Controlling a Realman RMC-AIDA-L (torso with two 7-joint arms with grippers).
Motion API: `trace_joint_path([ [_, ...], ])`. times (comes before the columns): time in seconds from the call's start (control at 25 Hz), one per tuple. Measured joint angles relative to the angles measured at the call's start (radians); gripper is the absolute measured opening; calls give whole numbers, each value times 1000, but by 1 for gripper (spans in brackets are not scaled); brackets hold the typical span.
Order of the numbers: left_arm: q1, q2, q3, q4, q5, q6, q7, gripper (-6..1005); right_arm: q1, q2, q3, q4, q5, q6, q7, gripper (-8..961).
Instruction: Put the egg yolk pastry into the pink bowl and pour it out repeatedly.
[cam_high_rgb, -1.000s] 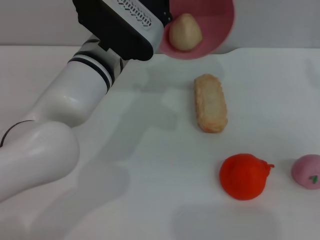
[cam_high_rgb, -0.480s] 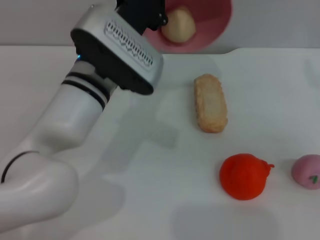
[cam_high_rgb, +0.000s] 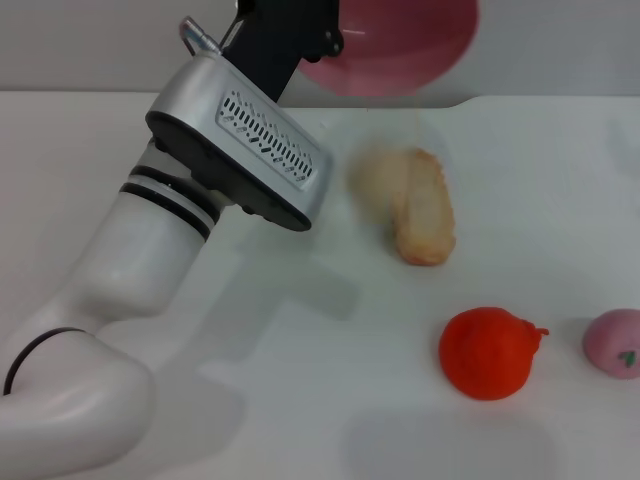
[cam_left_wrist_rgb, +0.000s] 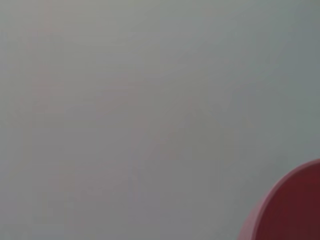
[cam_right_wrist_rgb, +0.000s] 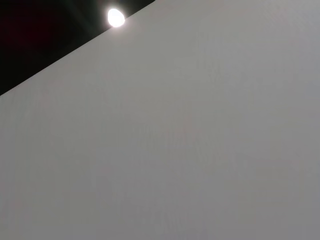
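My left gripper (cam_high_rgb: 328, 44) holds the pink bowl (cam_high_rgb: 405, 48) by its rim, high over the far edge of the table, and the bowl is tipped over so I see its outside. The egg yolk pastry (cam_high_rgb: 374, 180) is out of the bowl, a blurred pale ball low over the table against the left side of the long bread (cam_high_rgb: 425, 208). In the left wrist view only a piece of the pink bowl (cam_left_wrist_rgb: 295, 210) shows in one corner. My right gripper is out of view.
A red tomato-like fruit (cam_high_rgb: 488, 352) lies near the front right. A small pink fruit with a green mark (cam_high_rgb: 615, 343) sits at the right edge. My left arm (cam_high_rgb: 150, 250) crosses the left half of the white table (cam_high_rgb: 300, 380).
The left wrist has rolled the bowl further over, and the pastry has dropped out of it down toward the table beside the bread.
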Motion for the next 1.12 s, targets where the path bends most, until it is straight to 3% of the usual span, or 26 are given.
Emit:
trace_joint_path([
  [0.24,4,1,-11,13,-13,34,-59,42,-4,0,0,0,-2,-1,1,590],
  [0.4,7,6,-100,69,-14,204,-172,42,-8,0,0,3,-3,-8,2,591],
  [0.52,-15,4,-283,130,-19,520,-269,42,-12,-2,-6,2,-13,-20,19,591],
  [0.68,-143,9,-582,100,-29,1020,-431,42,-32,-12,-3,-69,-135,-29,117,591],
  [0.84,-320,10,-904,-67,-25,1455,-443,42,-74,-28,1,-298,-389,-26,297,590],
  [0.88,-320,10,-904,-67,-25,1455,-443,42,-81,-34,6,-367,-456,-25,365,590],
  [0.96,-367,15,-1006,-121,-17,1567,-432,42,-86,-43,33,-535,-642,-20,561,590],
  [1.12,-372,24,-1076,-122,-7,1656,-427,42,-31,-47,94,-894,-1150,-42,1056,590],
])
